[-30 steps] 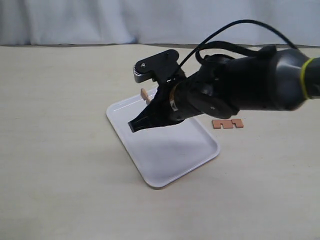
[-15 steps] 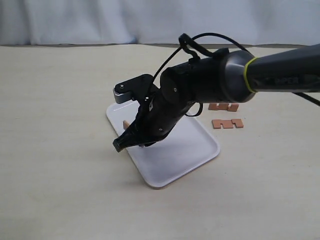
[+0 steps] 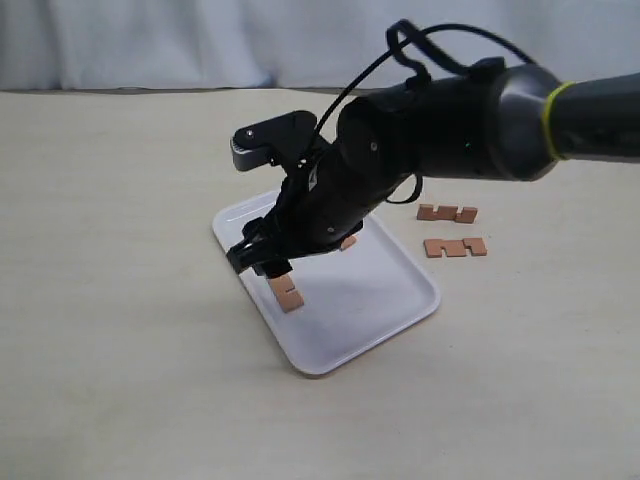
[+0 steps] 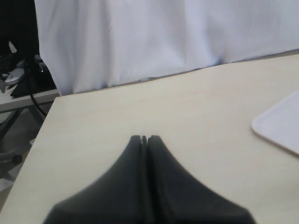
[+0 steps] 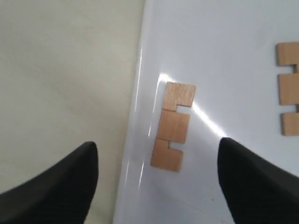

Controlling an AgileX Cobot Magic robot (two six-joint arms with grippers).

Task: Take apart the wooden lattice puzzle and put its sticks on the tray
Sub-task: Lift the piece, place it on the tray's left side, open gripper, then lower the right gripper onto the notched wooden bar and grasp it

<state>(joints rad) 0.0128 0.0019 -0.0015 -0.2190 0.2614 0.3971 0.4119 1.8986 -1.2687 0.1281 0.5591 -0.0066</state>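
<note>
stick (image 3: 287,293) (image 5: 173,126) dropped from my right gripper (image 3: 258,262) (image 5: 156,147), now flat on tray (image 3: 400,290) (image 5: 224,46) near rim | second stick (image 3: 347,242) (image 5: 289,95) on tray too | both notched, light brown | right jaws spread, left gripper (image 4: 145,138) pressed together

Setting: robot test bench, lab type, with bare pale tabletop (image 3: 120,200), white curtain (image 4: 163,37) hung behind as backdrop, black cable (image 4: 29,84) and clutter past the table's edge.

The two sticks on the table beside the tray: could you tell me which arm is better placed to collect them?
Probably the right: the right gripper hangs open over the tray, with both sticks on its side. The left gripper is shut, seeing only a tray corner.
</note>
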